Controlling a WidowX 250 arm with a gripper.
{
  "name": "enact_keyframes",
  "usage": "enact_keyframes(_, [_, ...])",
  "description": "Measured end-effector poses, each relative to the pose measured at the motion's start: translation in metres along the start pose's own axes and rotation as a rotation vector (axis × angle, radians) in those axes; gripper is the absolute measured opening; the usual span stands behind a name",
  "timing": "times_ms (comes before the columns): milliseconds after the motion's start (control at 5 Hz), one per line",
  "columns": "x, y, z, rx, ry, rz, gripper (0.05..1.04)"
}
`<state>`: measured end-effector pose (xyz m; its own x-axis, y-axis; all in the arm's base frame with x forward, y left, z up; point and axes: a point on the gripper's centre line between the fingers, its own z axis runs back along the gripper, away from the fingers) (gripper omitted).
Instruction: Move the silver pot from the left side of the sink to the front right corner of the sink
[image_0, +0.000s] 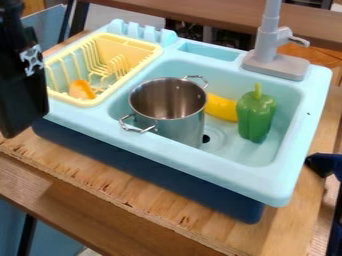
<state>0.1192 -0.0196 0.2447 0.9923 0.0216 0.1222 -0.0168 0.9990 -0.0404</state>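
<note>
The wooden tabletop carries a pale-blue and navy plastic toy sink. My black tool is at the left edge, near the yellow plastic dish rack; I cannot tell its opening or hold. The basin contains a shiny two-handled metal pot, an upright green pepper and, between them, a curved yellow piece. A small orange piece lies in the rack.

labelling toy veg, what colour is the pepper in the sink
The pepper is green, seen in the camera view.

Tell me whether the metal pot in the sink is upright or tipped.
Upright. The pot stands in the sink basin with its open top facing up.
</note>
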Motion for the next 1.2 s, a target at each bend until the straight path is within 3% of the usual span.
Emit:
enact_keyframes(200, [0.0, 0.0, -0.001, -0.004, 0.001, -0.005, 1.0])
enact_keyframes(400, [0.047, 0.022, -0.007, -0.002, -0.01, 0.029, 1.0])
enact_keyframes(600, [0.078, 0.031, -0.006, -0.003, -0.029, 0.013, 1.0])
enact_keyframes(800, [0.101, 0.037, -0.02, -0.023, -0.02, -0.008, 1.0])
enact_keyframes(1000, [0.134, 0.039, -0.044, -0.03, 0.052, -0.086, 1.0])
enact_keyframes(1200, [0.154, 0.028, -0.053, -0.067, 0.032, -0.141, 1.0])
